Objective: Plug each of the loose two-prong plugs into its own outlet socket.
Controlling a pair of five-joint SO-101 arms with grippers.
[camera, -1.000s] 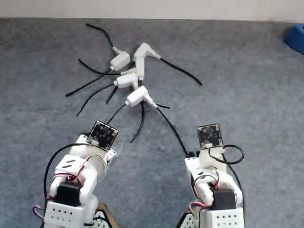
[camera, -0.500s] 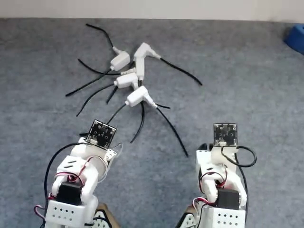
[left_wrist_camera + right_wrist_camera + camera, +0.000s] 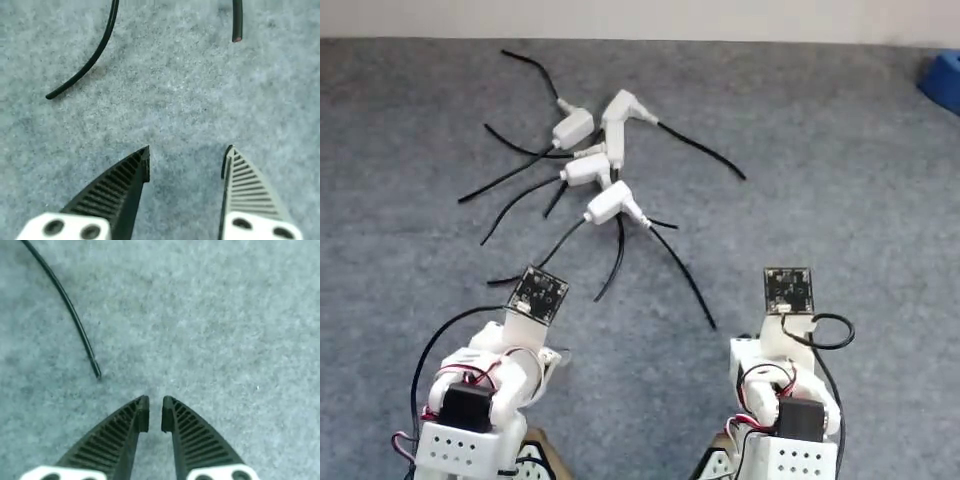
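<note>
Several white plug and socket pieces with black cables lie in a cluster on the grey carpet at the back left: one (image 3: 573,127), one (image 3: 620,110), one (image 3: 585,168) and the nearest (image 3: 607,203). Whether any are joined I cannot tell. My left arm (image 3: 540,293) stands near the front left, short of the cluster. The left gripper (image 3: 187,155) is open over bare carpet, with two cable ends, one (image 3: 80,75) and another (image 3: 237,22), lying ahead of it. My right arm (image 3: 788,290) is at the front right. The right gripper (image 3: 155,402) is shut and empty, a cable tip (image 3: 97,374) just beyond it.
Black cables (image 3: 680,270) fan out from the cluster toward both arms and to the left (image 3: 505,178). A blue object (image 3: 942,82) sits at the far right edge. Open carpet lies on the right half and at the back.
My right arm swung to the right, away from the cable end, then drew back a little. My left arm pulled back slightly. The plugs have not moved.
</note>
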